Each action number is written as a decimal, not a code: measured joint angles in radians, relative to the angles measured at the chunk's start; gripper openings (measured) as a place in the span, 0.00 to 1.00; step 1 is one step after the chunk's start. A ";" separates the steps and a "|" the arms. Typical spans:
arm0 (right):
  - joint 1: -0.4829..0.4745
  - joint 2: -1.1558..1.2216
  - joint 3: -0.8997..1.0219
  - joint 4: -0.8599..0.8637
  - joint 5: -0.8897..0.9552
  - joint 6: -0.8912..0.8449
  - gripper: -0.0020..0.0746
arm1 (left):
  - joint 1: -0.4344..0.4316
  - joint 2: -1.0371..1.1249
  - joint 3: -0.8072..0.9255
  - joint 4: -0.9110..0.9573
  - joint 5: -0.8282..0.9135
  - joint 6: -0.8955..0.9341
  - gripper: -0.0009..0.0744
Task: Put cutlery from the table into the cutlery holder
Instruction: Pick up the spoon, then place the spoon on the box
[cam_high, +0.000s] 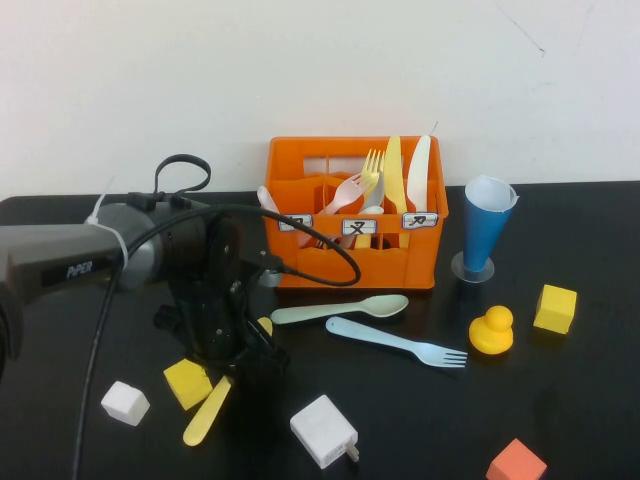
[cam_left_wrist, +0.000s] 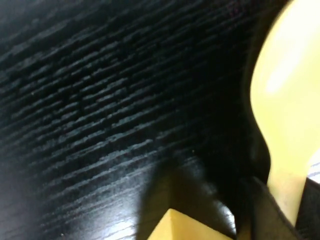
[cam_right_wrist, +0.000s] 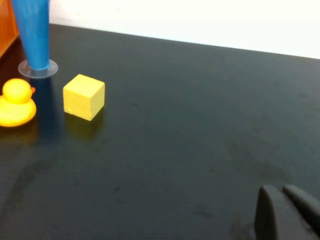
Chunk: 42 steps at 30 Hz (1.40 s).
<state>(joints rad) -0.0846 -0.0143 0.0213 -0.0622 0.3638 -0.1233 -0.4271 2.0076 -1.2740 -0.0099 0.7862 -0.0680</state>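
Observation:
The orange cutlery holder (cam_high: 355, 262) stands at the back centre with several pastel pieces upright in it. A mint-green spoon (cam_high: 340, 310) and a light blue fork (cam_high: 395, 343) lie flat in front of it. The pale yellow spoon (cam_high: 210, 410) lies slanted at the front left. My left gripper (cam_high: 238, 352) is down over the spoon's neck. In the left wrist view the spoon (cam_left_wrist: 285, 80) runs between the dark fingers (cam_left_wrist: 270, 215), which press on its neck. My right gripper (cam_right_wrist: 282, 210) is out of the high view, raised over bare table, fingertips together and empty.
A yellow cube (cam_high: 187, 383) touches the yellow spoon's left side; its corner shows in the left wrist view (cam_left_wrist: 175, 227). Also on the table: a white cube (cam_high: 125, 403), a white charger (cam_high: 323, 430), an orange block (cam_high: 516, 463), a blue cone cup (cam_high: 487, 235), a yellow duck (cam_high: 492, 330), another yellow cube (cam_high: 555, 308).

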 joint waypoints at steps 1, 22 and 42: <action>0.000 0.000 0.000 0.000 0.000 0.000 0.02 | 0.000 0.000 0.000 0.000 0.000 0.002 0.15; 0.000 0.000 0.000 0.000 0.000 0.000 0.02 | -0.001 -0.608 0.528 -0.023 -1.022 -0.041 0.15; 0.000 0.000 0.000 0.000 0.000 0.000 0.02 | -0.001 -0.259 0.343 0.015 -1.665 -0.124 0.15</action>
<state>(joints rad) -0.0846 -0.0143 0.0213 -0.0622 0.3638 -0.1233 -0.4276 1.7488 -0.9315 0.0055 -0.8783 -0.1916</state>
